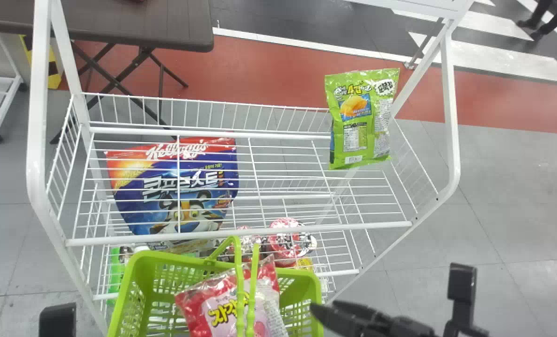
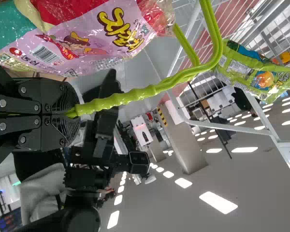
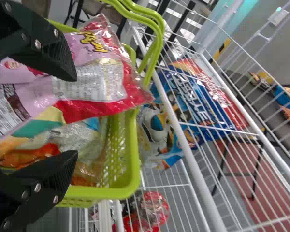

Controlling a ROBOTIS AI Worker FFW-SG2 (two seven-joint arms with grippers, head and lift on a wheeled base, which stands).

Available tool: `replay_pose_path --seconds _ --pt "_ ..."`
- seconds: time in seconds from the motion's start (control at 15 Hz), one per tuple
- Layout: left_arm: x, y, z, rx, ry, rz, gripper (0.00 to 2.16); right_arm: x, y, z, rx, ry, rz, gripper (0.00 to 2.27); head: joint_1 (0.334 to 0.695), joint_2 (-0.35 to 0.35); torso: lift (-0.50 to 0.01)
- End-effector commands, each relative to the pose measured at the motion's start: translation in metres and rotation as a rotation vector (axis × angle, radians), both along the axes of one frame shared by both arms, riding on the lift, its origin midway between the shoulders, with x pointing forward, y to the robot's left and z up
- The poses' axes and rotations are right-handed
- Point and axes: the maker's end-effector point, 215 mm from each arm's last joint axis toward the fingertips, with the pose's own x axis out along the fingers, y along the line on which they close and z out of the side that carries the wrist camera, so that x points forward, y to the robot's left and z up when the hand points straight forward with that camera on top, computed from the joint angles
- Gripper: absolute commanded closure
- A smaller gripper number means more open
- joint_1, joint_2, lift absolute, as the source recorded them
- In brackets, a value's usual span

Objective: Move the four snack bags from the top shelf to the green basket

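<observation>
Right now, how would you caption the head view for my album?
A green snack bag stands on the white wire shelf, a pink one in the green basket nearby.

Big indoor hall, reads as robot lab/test floor with a mock shop corner. Ahead and left of the right fingers (image 1: 330, 316): white wire rack (image 1: 36, 140) stocked like a store, cereal bag (image 1: 180, 187) included. Past the rack, farther from the fingers: red floor strip (image 1: 269, 70), then white crosswalk-type stripes (image 1: 502, 57) on dark floor. Far left of fingers: folding table (image 1: 133, 28), yellow-black hazard striping (image 1: 54, 70). Right of fingers: bare grey floor (image 1: 507, 173). High above fingers: ceiling lights (image 2: 218, 202) in long rows.
</observation>
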Motion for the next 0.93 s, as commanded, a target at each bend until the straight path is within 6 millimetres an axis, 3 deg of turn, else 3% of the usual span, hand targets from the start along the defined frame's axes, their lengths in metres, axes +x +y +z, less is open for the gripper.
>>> replay_pose_path --seconds 0.0,0.27,0.53,0.67,0.87 --pt "-0.002 -0.003 0.000 -0.003 0.002 -0.006 1.36 0.060 -0.034 0.028 -0.136 -0.189 -0.073 0.05 0.695 -0.350 0.000" --pt "-0.003 -0.002 -0.002 -0.003 0.007 -0.010 1.36 0.182 -0.053 0.055 -0.379 -0.422 -0.154 0.06 0.695 -0.350 0.000" --pt "0.003 0.003 -0.008 -0.011 0.017 -0.011 1.36 0.283 -0.072 0.081 -0.519 -0.509 -0.216 0.07 0.695 -0.350 0.000" --pt "0.010 0.009 -0.010 -0.021 0.021 -0.004 1.36 0.318 -0.087 0.088 -0.580 -0.507 -0.259 0.07 0.695 -0.350 0.000" --pt "0.015 0.022 -0.010 -0.031 0.025 0.014 1.36 0.348 -0.097 0.099 -0.659 -0.526 -0.290 0.07 0.695 -0.350 0.000"
